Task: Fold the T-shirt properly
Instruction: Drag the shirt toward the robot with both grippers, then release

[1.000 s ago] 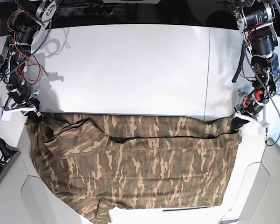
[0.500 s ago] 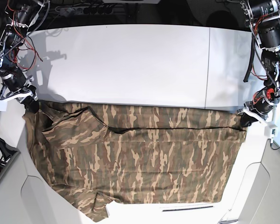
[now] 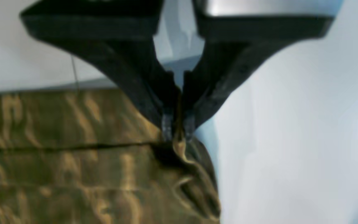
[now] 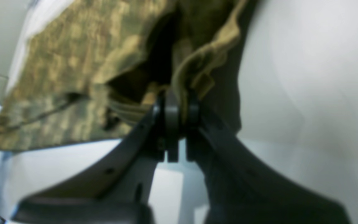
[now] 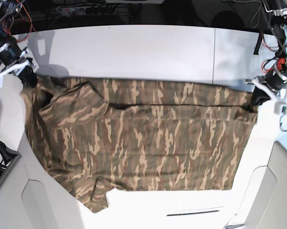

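Observation:
The camouflage T-shirt (image 5: 143, 143) lies spread across the white table (image 5: 133, 52), its top edge stretched between the two arms. My left gripper (image 5: 258, 98) is shut on the shirt's corner at the base view's right; the left wrist view shows the fingertips (image 3: 166, 124) pinching a bunch of T-shirt (image 3: 73, 155) cloth. My right gripper (image 5: 28, 78) is shut on the opposite corner at the left; in the right wrist view the gripper (image 4: 177, 109) clamps a gathered tan fold of the T-shirt (image 4: 73, 62). A sleeve hangs toward the front left.
The white table's front edge curves just below the shirt's hem (image 5: 191, 210). A seam in the tabletop (image 5: 214, 67) runs front to back on the right. Dark cables and equipment (image 5: 86, 9) lie beside the table on the left.
Both arms have pulled the shirt's top edge away from the front of the table and outward, so the cloth lies flatter and further up the table. Both grips held throughout.

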### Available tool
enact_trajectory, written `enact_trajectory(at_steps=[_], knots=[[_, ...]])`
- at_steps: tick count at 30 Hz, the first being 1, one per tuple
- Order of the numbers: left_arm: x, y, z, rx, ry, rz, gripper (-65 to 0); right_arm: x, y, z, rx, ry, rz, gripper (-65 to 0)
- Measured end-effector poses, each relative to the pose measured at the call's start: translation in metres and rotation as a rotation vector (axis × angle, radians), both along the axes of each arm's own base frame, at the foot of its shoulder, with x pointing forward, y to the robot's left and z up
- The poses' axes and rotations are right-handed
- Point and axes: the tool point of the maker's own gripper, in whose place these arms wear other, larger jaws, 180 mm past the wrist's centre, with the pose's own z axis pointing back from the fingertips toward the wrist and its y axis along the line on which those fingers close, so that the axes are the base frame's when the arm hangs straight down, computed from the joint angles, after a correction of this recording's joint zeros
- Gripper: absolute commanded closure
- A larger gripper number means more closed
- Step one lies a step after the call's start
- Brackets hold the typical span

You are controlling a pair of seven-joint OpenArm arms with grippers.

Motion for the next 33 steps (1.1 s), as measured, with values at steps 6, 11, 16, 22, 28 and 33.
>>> enact_trajectory(at_steps=[6,11,16,22,28,33], knots=[[-0.027,0.009,0.009,0.053,0.011,0.011,0.0,-0.025,-0.001,-0.003,-0.006,0.042,0.018,0.0],[-0.047,0.006,0.003,0.065,0.055,-0.004,0.0,-0.044,-0.008,-0.01,-0.031,0.095,0.028,0.0],[-0.064,0.005,-0.008,0.066,0.108,-0.006,0.0,-0.053,-0.011,-0.013,-0.032,0.126,0.031,0.0],[-0.084,0.003,-0.02,0.073,0.208,-0.019,0.0,-0.068,-0.019,-0.014,-0.018,0.157,0.011,0.0],[-0.095,-0.003,-0.016,0.083,0.22,-0.046,0.0,-0.087,-0.018,-0.02,-0.01,0.2,0.008,0.0],[-0.109,-0.004,-0.022,0.085,0.258,-0.052,0.0,-0.096,-0.023,-0.021,-0.016,0.217,-0.002,0.0]])
